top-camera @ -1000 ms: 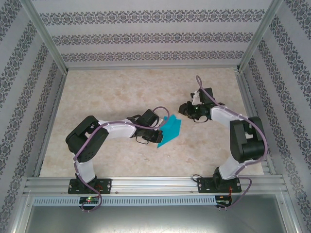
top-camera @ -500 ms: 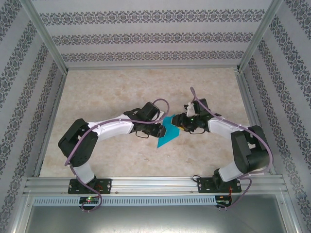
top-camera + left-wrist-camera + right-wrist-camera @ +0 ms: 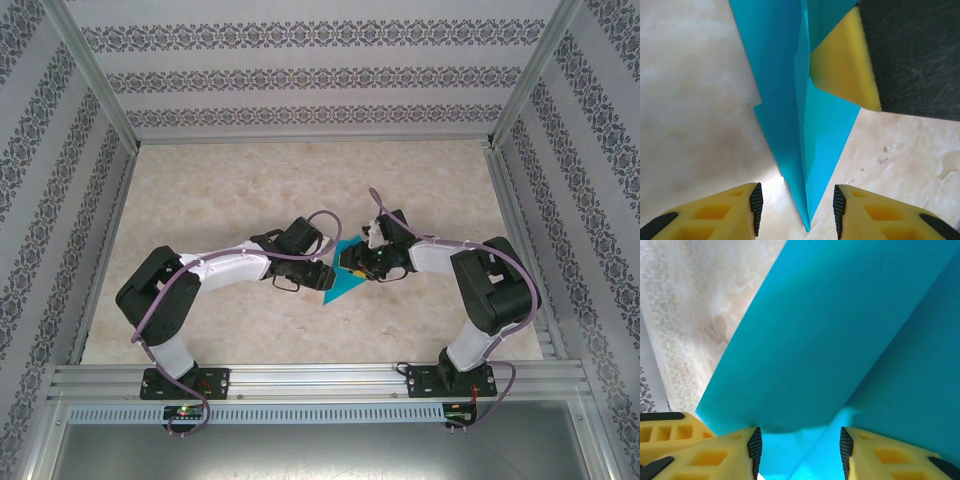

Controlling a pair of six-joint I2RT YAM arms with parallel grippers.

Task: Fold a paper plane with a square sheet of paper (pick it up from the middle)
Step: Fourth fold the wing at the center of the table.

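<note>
Seen from above, the two arms meet over the paper plane (image 3: 337,286) at mid-desk (image 3: 230,190) and hide parts of it; the far end and the near pointed end poke out. Both wrist views cut the paper off at their edges, and whether any pad touches it is hard to tell. The left pincer (image 3: 797,202) stands partly open and grips nothing, the sharp tip lying between its fingers. The right pincer (image 3: 800,442) likewise gapes over the sheet, holding nothing. The plane is teal-blue, a narrow wedge with a centre crease and layered flaps.
</note>
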